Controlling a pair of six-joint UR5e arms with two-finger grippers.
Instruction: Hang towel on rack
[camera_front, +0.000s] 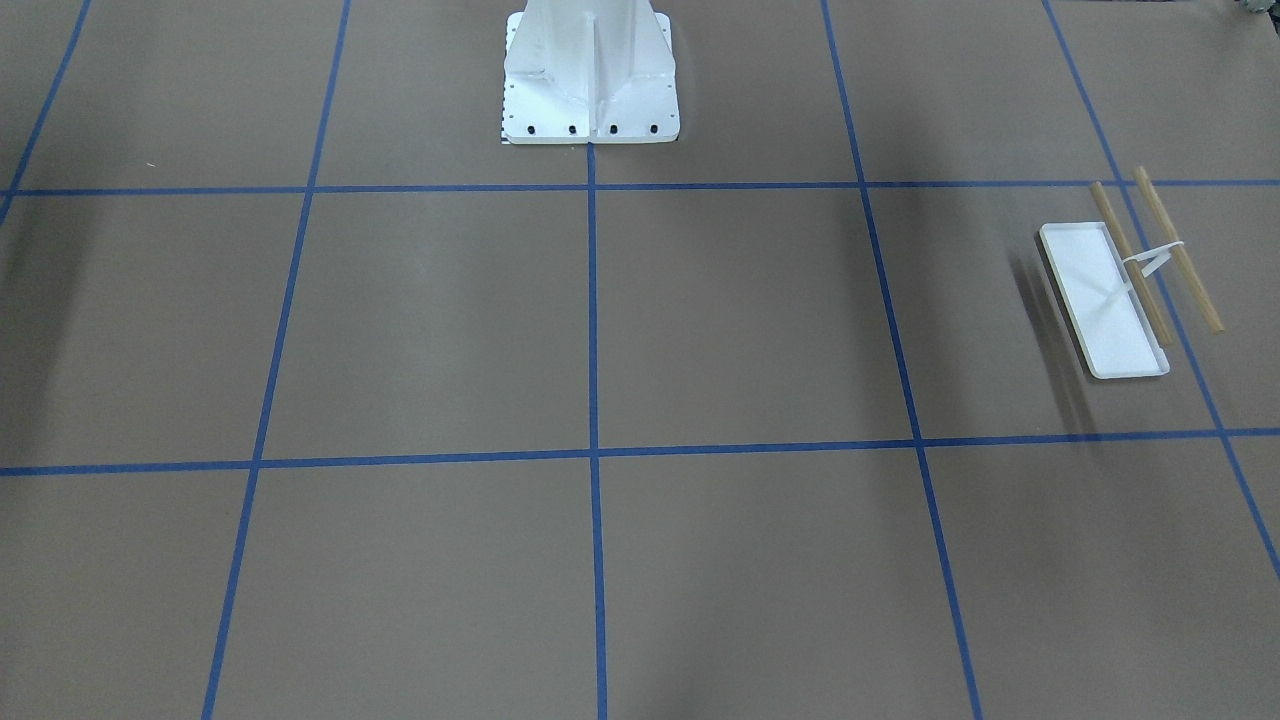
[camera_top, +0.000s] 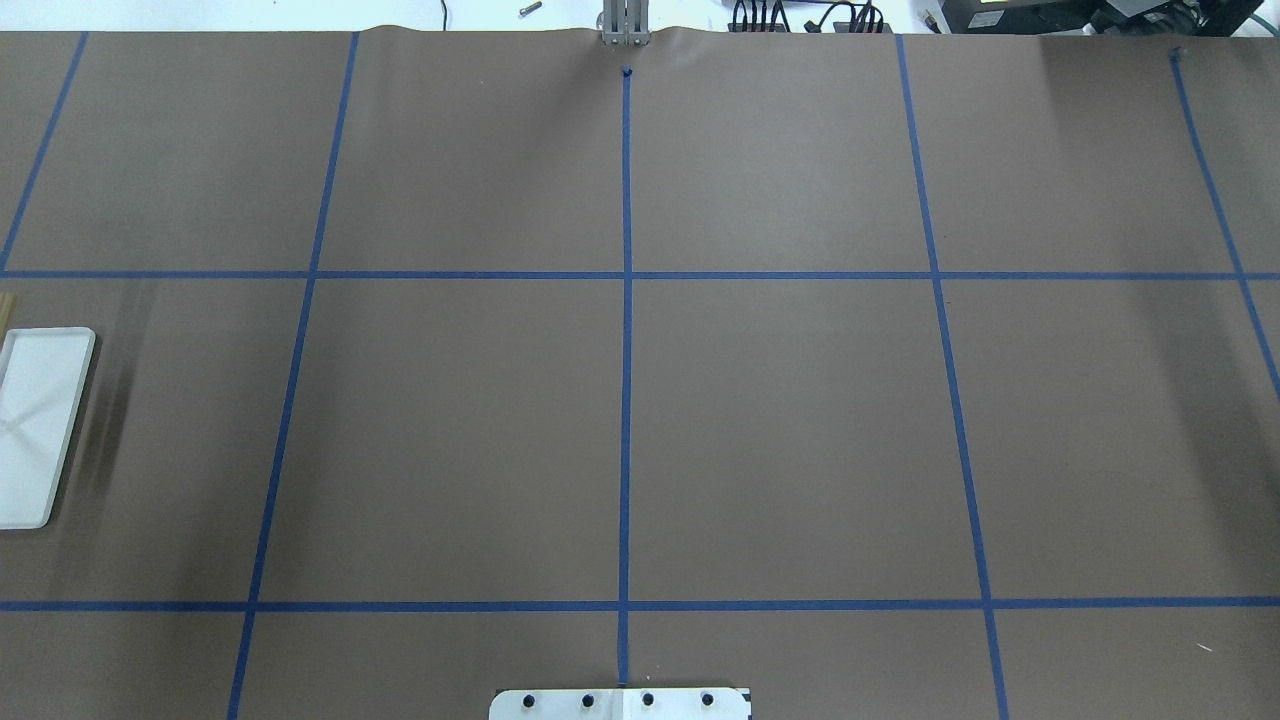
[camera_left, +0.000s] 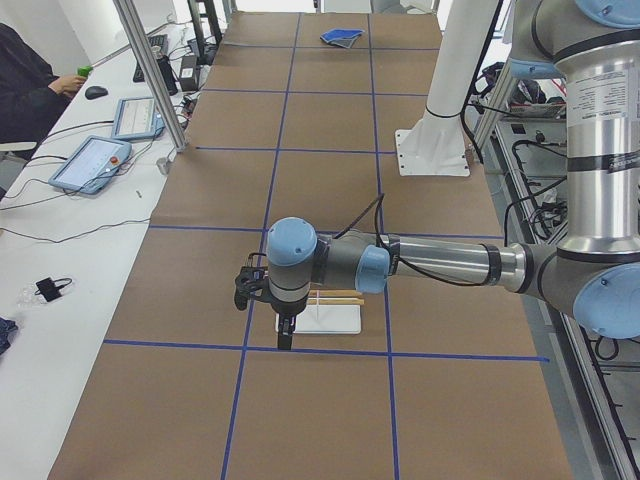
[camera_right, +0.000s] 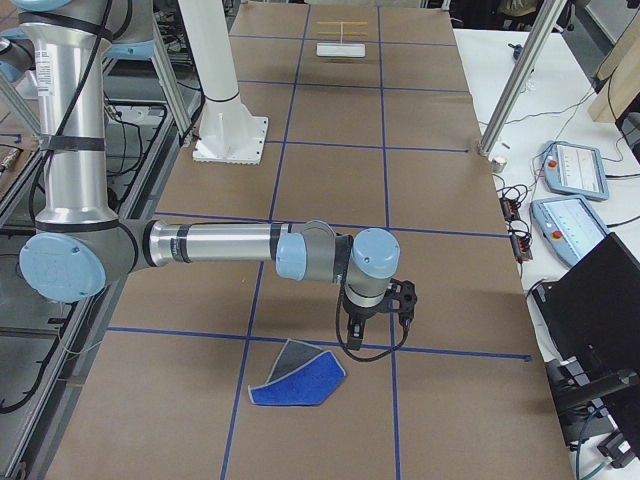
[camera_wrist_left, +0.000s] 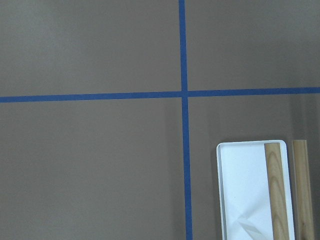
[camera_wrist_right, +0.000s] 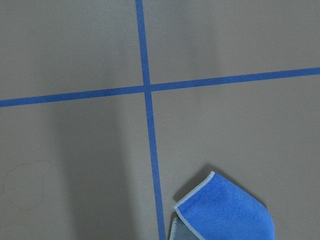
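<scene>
The blue towel lies folded and crumpled on the brown table at the robot's right end; a corner shows in the right wrist view, and it is small and far in the left side view. My right gripper hangs just beyond it, pointing down, apart from it; I cannot tell if it is open. The rack stands at the left end, with a white tray and two tan rods. It shows in the overhead view and the left wrist view. My left gripper hangs beside it; whether it is open is unclear.
The white bolted pedestal stands mid-table at the robot's side. Blue tape lines grid the brown surface. A side desk with tablets and an aluminium post run along the far edge, where a person sits.
</scene>
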